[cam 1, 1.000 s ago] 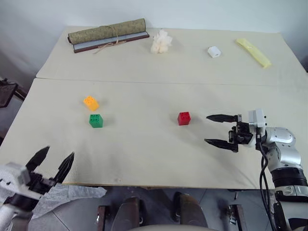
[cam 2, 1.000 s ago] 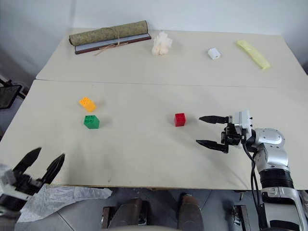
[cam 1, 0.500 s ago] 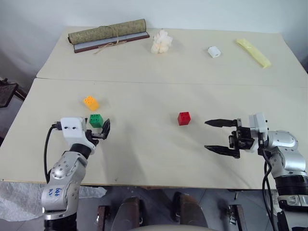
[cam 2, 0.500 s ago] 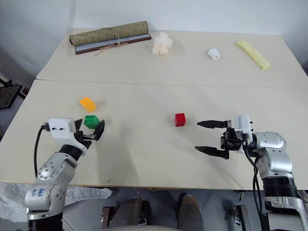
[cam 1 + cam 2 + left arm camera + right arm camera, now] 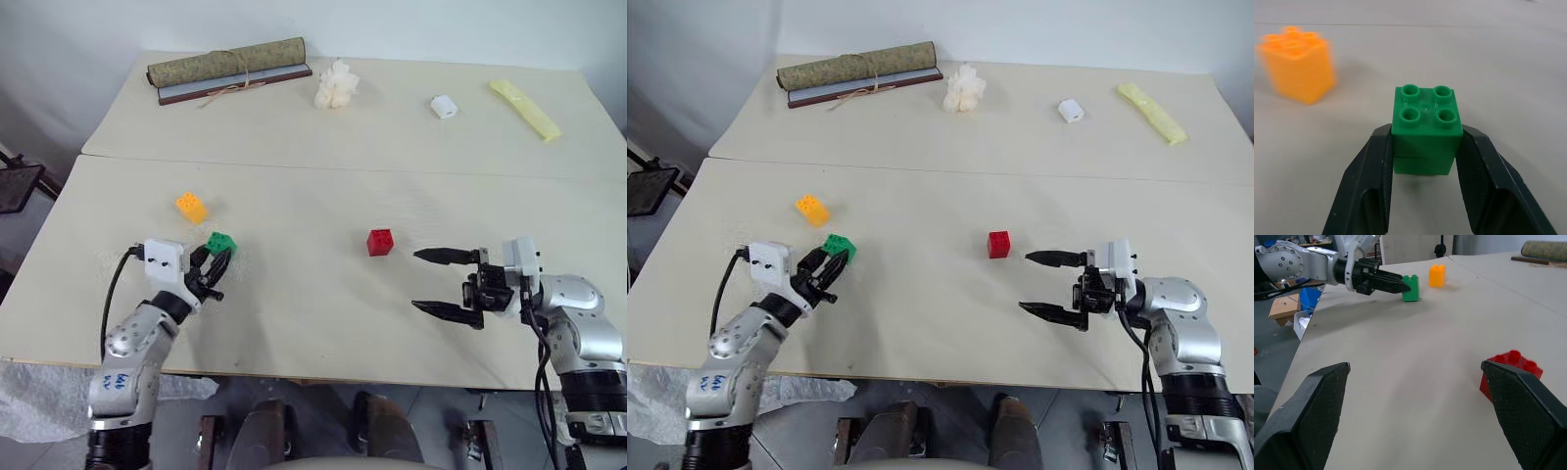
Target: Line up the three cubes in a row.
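Observation:
My left gripper [image 5: 216, 258] is shut on the green cube [image 5: 221, 242], its two black fingers [image 5: 1371, 171] pressing the cube's [image 5: 1425, 117] sides. The cube is slightly tilted, at or just above the tabletop. The orange-yellow cube [image 5: 191, 207] stands a short way behind and to the left of it, and is blurred in the left wrist view [image 5: 1295, 63]. The red cube [image 5: 380, 241] sits alone near the table's middle. My right gripper [image 5: 415, 280] is open, pointing left, a little to the right of and nearer than the red cube [image 5: 1511, 369], with nothing between its fingers.
Along the far edge lie a rolled mat tied with string [image 5: 230, 69], a fluffy white clump [image 5: 335, 85], a small white block [image 5: 444, 106] and a yellow strip [image 5: 526, 108]. A seam [image 5: 294, 166] crosses the table [image 5: 313, 323] behind the cubes.
My left arm came in from the table's front edge, reached the green cube and closed on it; the cube shifted slightly right. The right gripper has hardly moved.

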Available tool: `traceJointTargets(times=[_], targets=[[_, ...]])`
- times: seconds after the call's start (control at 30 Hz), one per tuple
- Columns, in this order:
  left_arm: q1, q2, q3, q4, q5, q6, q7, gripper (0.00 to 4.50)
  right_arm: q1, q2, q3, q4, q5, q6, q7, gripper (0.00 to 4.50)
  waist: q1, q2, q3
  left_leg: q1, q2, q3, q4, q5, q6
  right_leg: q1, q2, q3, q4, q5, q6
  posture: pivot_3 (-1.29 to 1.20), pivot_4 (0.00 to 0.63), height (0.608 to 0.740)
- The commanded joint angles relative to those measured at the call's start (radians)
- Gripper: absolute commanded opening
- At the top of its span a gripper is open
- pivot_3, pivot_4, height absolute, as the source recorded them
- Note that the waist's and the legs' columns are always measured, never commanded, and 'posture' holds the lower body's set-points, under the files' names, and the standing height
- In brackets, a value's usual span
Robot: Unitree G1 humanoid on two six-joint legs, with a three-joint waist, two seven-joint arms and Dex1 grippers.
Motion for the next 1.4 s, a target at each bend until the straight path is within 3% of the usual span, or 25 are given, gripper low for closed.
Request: traceJointTargets(times=[0.03, 0.1, 0.17, 0.3, 0.47, 0.53, 0.67, 0.93, 1.23, 1.33, 1.4], targets=[[-0.126, 0.198, 0.024, 0.068, -0.120, -0.079, -0.405, 1.47, 0.050, -0.040, -0.094, -0.060, 0.046, 0.019, -0.024, 4.50, 0.001, 0.000, 0.000, 0.000, 0.000, 0.000, 0.000, 0.000, 0.000, 0.000, 0.000, 0.000, 0.000, 0.000, 0.000, 0.00, 0.150, 0.740], [-0.261, 0.249, -0.029, 0.153, -0.145, -0.106, -0.566, 1.47, 0.089, -0.049, -0.123, -0.076, 0.047, 0.017, -0.035, 4.50, 0.017, 0.000, 0.001, -0.004, 0.000, 0.002, 0.002, 0.001, -0.001, -0.001, 0.000, -0.004, 0.001, -0.001, -0.001, 0.00, 0.150, 0.740], [-0.455, 0.239, -0.159, 0.312, -0.060, -0.191, -0.693, 1.47, 0.135, -0.047, -0.162, -0.091, 0.045, 0.001, -0.061, 4.50, 0.030, 0.001, -0.001, -0.003, -0.001, 0.003, 0.004, 0.001, -0.001, 0.001, 0.000, -0.003, 0.000, 0.000, 0.000, 0.00, 0.150, 0.740], [-0.735, 0.134, -0.354, 0.663, 0.130, -0.445, -0.850, 1.47, 0.208, -0.038, -0.218, -0.134, 0.044, -0.011, -0.109, 4.50, 0.023, 0.003, -0.003, -0.001, -0.006, 0.004, 0.002, 0.001, 0.001, 0.003, -0.001, -0.001, -0.002, 0.002, 0.003, 0.00, 0.150, 0.740], [-0.928, 0.006, -0.426, 1.050, 0.232, -0.632, -0.907, 1.47, 0.276, -0.033, -0.254, -0.207, 0.060, -0.007, -0.156, 4.50, -0.009, -0.001, -0.001, -0.003, -0.005, 0.006, -0.004, 0.001, 0.001, -0.001, 0.000, -0.002, -0.004, 0.002, 0.003, 0.00, 0.150, 0.740], [-0.999, -0.064, -0.439, 1.230, 0.281, -0.687, -0.860, 1.47, 0.328, -0.016, -0.286, -0.253, 0.070, -0.012, -0.188, 4.50, -0.012, -0.003, 0.000, -0.003, -0.005, 0.007, -0.004, 0.001, 0.002, -0.001, 0.000, -0.001, -0.004, 0.002, 0.003, 0.00, 0.150, 0.740], [-1.061, -0.130, -0.430, 1.397, 0.331, -0.746, -0.812, 1.47, 0.387, 0.014, -0.301, -0.314, 0.073, -0.018, -0.231, 4.50, -0.002, -0.004, 0.001, -0.003, -0.005, 0.006, -0.003, 0.002, 0.003, 0.000, -0.001, -0.001, -0.004, 0.002, 0.004, 0.00, 0.150, 0.740], [-1.093, -0.137, -0.404, 1.491, 0.380, -0.752, -0.794, 1.47, 0.410, 0.032, -0.279, -0.344, 0.072, -0.018, -0.255, 4.50, -0.001, -0.005, 0.001, -0.003, -0.006, 0.006, -0.002, 0.002, 0.003, 0.000, -0.002, -0.001, -0.003, 0.002, 0.004, 0.00, 0.150, 0.740], [-1.061, -0.088, -0.294, 1.431, 0.315, -0.767, -0.842, 4.28, 0.300, 0.030, -0.195, -0.282, 0.069, -0.005, -0.206, 4.50, -0.002, -0.005, 0.001, -0.003, -0.005, 0.005, -0.001, 0.002, 0.004, 0.000, -0.002, -0.001, -0.002, 0.002, 0.004, 0.00, 0.150, 0.740], [-0.978, -0.027, -0.238, 1.289, 0.246, -0.766, -0.903, 4.28, 0.243, 0.033, -0.139, -0.280, 0.081, 0.029, -0.187, 4.50, -0.011, -0.005, 0.001, -0.003, -0.005, 0.005, -0.001, 0.002, 0.004, -0.001, -0.002, -0.001, -0.002, 0.002, 0.004, 0.00, 0.150, 0.740], [-0.834, 0.028, -0.184, 1.055, 0.158, -0.684, -0.915, 4.28, 0.183, 0.047, -0.094, -0.276, 0.080, 0.068, -0.207, 4.50, -0.029, -0.004, 0.000, -0.003, -0.005, 0.005, -0.002, 0.002, 0.004, -0.001, -0.002, -0.001, -0.002, 0.002, 0.004, 0.00, 0.150, 0.740]])
